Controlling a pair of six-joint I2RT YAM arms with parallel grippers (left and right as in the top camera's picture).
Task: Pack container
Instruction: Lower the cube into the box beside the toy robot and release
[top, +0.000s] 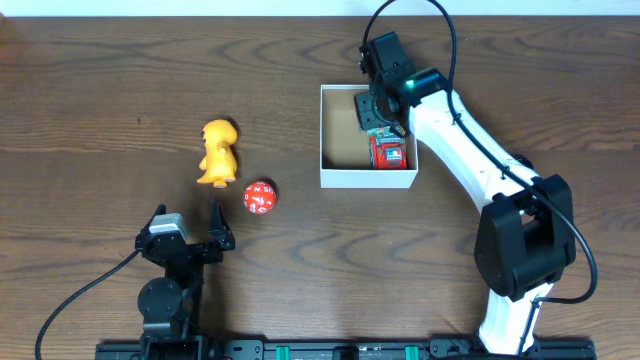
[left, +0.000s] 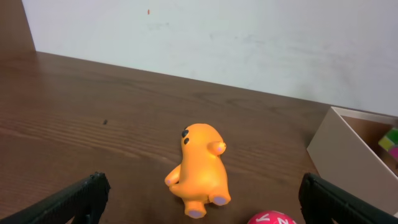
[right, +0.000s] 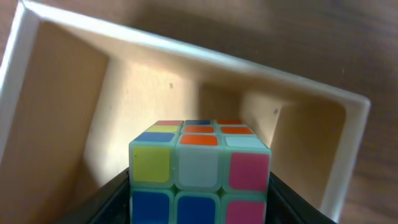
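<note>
We saw the right gripper (top: 378, 115) reaching down into the container (right: 186, 56), its jaws clamped on a puzzle cube (right: 199, 168) from either side. The cube's pale green frame showed yellow, white, pink, blue and orange stickers. The container lay directly below and around those jaws, on the wooden table (top: 100, 100). Its thin white walls rose ahead of the cube and to both sides, and its brown floor ran beyond it. A red packaged item (top: 390, 153) lay inside the container just behind the right jaws, against the near wall; we could not tell what it was.

The left gripper (top: 188, 218) sat well above the table with its jaws wide apart and nothing between them. An orange toy figure (left: 200, 168) lay a little ahead of them, roughly centred in the gap. A red ball with white lettering (top: 259, 197) rested ahead and toward the right-hand jaw, near the figure but apart from it. The container's corner showed farther ahead and to the right of these jaws.
</note>
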